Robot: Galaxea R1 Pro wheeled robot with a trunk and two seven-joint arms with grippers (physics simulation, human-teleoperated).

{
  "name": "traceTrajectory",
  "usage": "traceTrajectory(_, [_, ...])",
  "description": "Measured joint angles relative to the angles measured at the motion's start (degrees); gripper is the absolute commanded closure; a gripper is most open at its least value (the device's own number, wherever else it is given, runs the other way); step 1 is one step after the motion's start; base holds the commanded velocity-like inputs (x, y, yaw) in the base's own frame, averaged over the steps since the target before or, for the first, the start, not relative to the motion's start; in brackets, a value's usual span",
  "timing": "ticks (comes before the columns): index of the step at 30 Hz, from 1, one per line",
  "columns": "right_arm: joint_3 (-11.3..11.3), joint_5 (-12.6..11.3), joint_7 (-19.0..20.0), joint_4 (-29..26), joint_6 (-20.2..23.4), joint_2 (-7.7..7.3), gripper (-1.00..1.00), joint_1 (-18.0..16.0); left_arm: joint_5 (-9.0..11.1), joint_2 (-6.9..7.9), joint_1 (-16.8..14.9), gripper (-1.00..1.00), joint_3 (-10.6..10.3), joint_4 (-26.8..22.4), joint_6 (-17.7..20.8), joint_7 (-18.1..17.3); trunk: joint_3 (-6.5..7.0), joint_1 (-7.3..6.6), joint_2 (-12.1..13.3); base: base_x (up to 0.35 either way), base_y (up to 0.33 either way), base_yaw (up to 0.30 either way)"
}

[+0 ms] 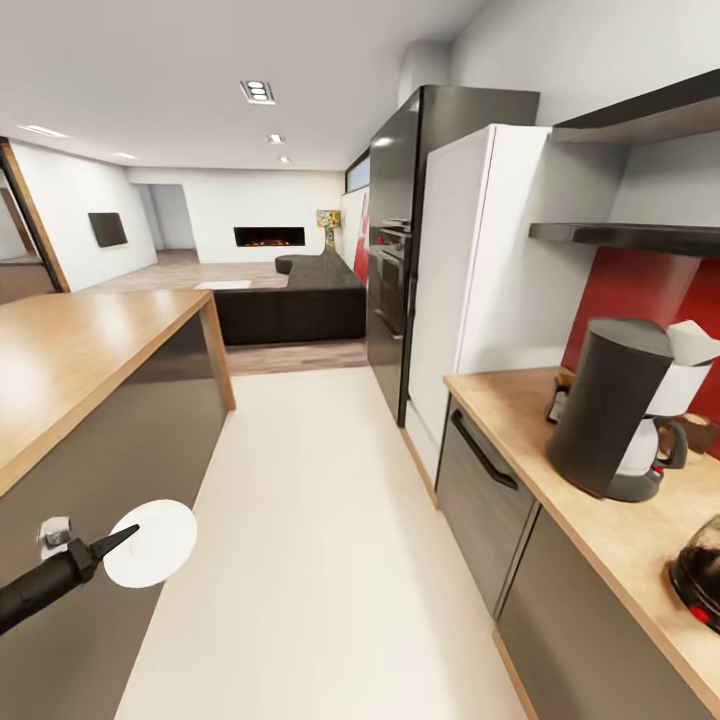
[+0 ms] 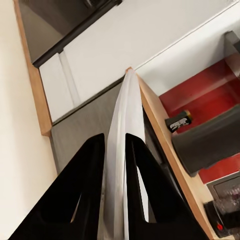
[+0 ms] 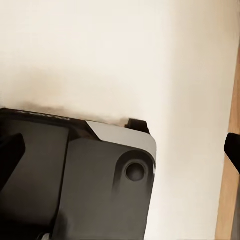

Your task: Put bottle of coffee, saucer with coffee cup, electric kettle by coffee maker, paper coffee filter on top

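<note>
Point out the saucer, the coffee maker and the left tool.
saucer (image 1: 152, 543), head view, centre of the white disc.
coffee maker (image 1: 612, 400), head view, dark body.
left tool (image 2: 116, 150), left wrist view, between fingertips pinching the saucer.

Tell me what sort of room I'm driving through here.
Looks like an open-plan home kitchen: a wooden countertop carrying a coffee maker, a tall fridge, and a lounge sofa beyond.

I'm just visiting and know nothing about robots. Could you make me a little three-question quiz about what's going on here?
1. True or false: the left claw grips a white saucer by its edge.
2. What stands on the countertop in front of the red wall? A) coffee maker B) toaster C) microwave
3. Fill in: the white item atop the coffee maker looks like a paper ____.

Key: 1 true; 2 A; 3 filter.
</note>
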Motion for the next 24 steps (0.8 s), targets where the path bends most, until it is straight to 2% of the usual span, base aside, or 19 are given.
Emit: traceTrajectory(24, [0.17, 0.08, 0.00, 0.00, 0.00, -0.20, -1.00, 0.02, 0.08, 0.03, 0.00, 1.00, 0.00, 1.04, -0.01, 0.00, 0.00, 0.00, 0.00, 0.338, 0.000, 0.000])
